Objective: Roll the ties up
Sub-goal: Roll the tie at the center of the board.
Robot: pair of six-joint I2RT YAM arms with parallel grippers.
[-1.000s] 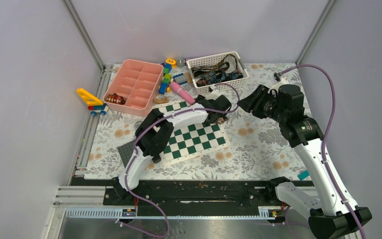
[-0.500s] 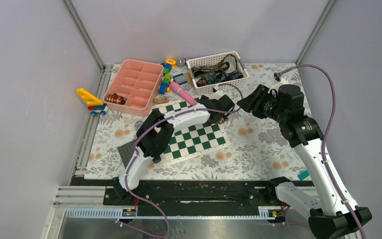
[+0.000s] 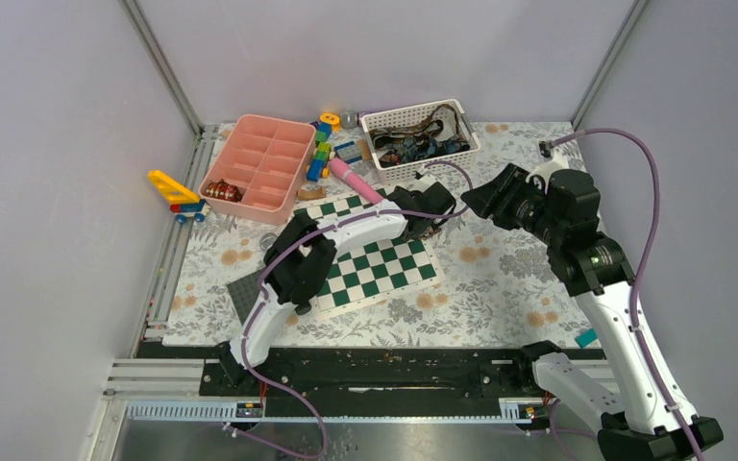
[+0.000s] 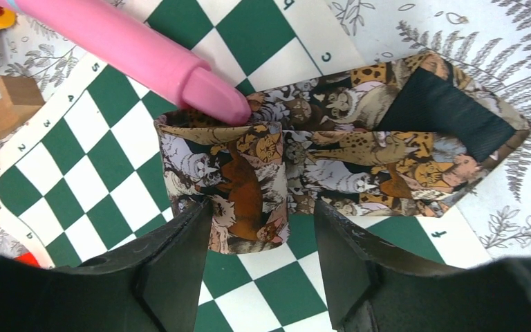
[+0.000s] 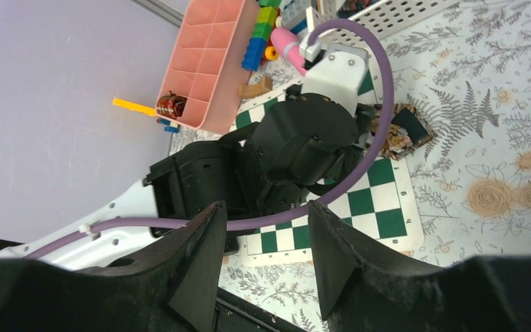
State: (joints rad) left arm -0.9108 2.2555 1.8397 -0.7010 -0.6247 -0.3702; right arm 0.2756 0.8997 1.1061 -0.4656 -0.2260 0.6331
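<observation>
1 folded tie [image 4: 332, 155], 1 rolled coil [image 3: 221, 191], more ties [image 3: 413, 146] heaped, qty unclear. 1 white basket [image 3: 423, 165], 1 pink tray [image 3: 267, 158], 1 chess mat [image 3: 384, 264], 1 pink cylinder [image 3: 353, 179], 1 wood block [image 4: 3, 114], 1 yellow toy [image 3: 171, 184].

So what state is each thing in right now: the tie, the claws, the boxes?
Tie on the chessboard: lying flat, one end folded over, not rolled up.
Left gripper: open, over the folded end.
Right gripper: open, empty, up in the air.
Pink tray: one rolled tie in a corner compartment.
White basket: heaped with loose ties.
</observation>
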